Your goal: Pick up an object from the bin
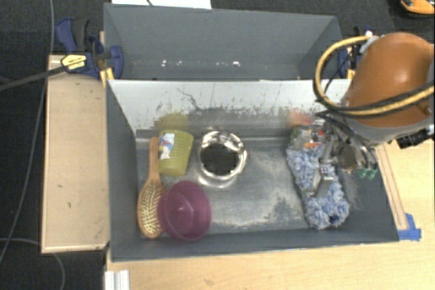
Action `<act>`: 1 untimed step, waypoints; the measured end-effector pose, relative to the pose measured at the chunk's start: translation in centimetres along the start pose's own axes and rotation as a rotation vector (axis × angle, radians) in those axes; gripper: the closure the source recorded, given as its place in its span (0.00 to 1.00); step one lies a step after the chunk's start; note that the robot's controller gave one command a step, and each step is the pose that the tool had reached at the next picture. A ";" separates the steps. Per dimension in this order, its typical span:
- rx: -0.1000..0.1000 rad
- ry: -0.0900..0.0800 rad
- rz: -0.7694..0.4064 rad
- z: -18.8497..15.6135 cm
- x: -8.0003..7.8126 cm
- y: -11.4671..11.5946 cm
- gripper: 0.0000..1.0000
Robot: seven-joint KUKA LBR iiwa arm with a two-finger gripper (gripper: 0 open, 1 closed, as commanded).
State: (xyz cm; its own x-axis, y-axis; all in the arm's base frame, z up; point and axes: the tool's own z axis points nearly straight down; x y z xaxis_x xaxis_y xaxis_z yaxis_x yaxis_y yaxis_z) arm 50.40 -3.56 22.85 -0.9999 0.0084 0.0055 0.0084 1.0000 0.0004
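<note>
Purple bowl (183, 209) sits front left; at right the tool (327, 170) hangs over a blue-white cloth (326, 208); spread or pinching, I cannot tell.

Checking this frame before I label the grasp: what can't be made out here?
Camera view:
Contact between pincer and blue-white cloth: blurred among wrist parts.
The small colourful things at the cloth's far end: partly hidden by the arm, kind unclear.
The label on the yellow-green cup: too small to read.
</note>
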 end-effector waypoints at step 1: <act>0.001 -0.008 -0.002 -0.4 -0.1 0.0 0.00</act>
State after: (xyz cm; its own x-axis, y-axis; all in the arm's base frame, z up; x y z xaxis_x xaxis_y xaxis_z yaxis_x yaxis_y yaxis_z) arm 50.54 -3.55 23.29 -1.0000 0.0064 -0.0028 0.0064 1.0000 -0.0002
